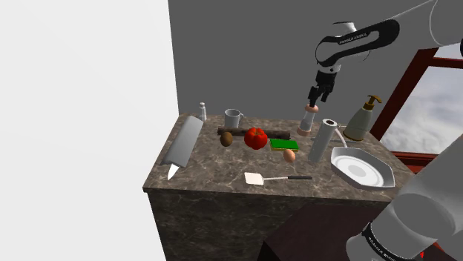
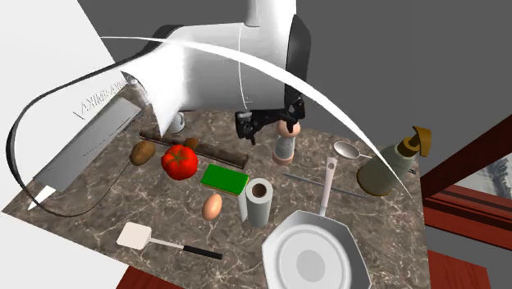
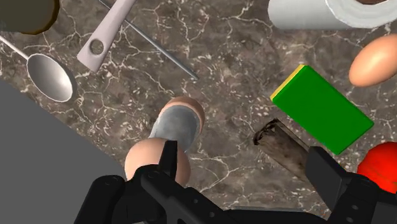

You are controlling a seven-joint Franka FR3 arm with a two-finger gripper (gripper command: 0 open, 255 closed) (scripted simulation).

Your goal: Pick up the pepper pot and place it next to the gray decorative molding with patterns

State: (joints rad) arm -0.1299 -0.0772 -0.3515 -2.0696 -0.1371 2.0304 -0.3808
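The pepper pot (image 1: 312,119) stands upright on the marble desk (image 1: 215,174), right of centre in the shoulder view and just up and right of the green sponge (image 1: 283,144). The hand (image 1: 319,98) hangs right above it, fingers apart and clasping nothing. The gray molding (image 1: 185,139) lies well apart, at the desk's left end.

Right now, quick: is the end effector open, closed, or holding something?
End effector: open, holding nothing; the pepper pot is not clasped.

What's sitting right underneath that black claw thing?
A pepper pot with a grey body and pinkish ends stands on the marbled counter, below the open end effector. One finger covers part of its top.
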